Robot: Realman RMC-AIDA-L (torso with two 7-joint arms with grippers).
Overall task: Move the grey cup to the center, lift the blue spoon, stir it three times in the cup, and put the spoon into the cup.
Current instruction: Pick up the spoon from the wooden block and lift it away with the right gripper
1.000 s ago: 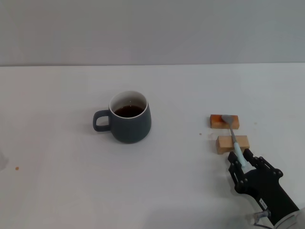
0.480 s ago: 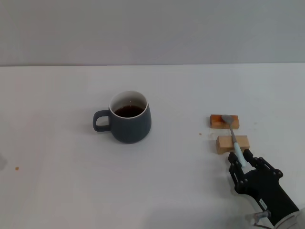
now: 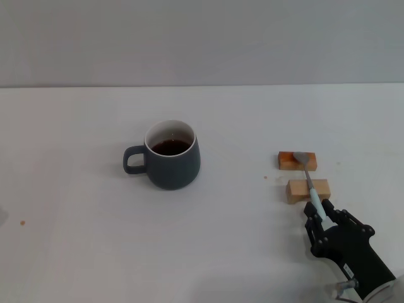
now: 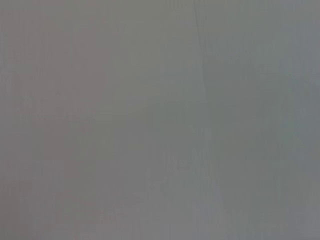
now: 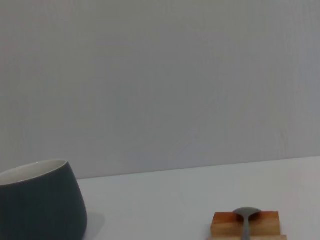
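Note:
The grey cup (image 3: 172, 161) stands left of the table's middle, handle toward the left, with dark liquid inside; its side also fills a corner of the right wrist view (image 5: 40, 205). The blue spoon (image 3: 309, 180) lies across two tan wooden blocks at the right, its metal bowl (image 5: 246, 214) on the far block and its pale handle pointing toward me. My right gripper (image 3: 319, 213) sits at the handle's near end, open, one finger on each side of the handle tip. My left gripper is out of view; its wrist view shows only plain grey.
The far block (image 3: 297, 160) and the near block (image 3: 308, 190) hold the spoon off the white table (image 3: 240, 252). A small brown speck (image 3: 22, 222) lies near the left edge. A grey wall rises behind the table.
My right gripper has shifted only slightly at the spoon's handle end. The spoon, the blocks and the cup have not moved.

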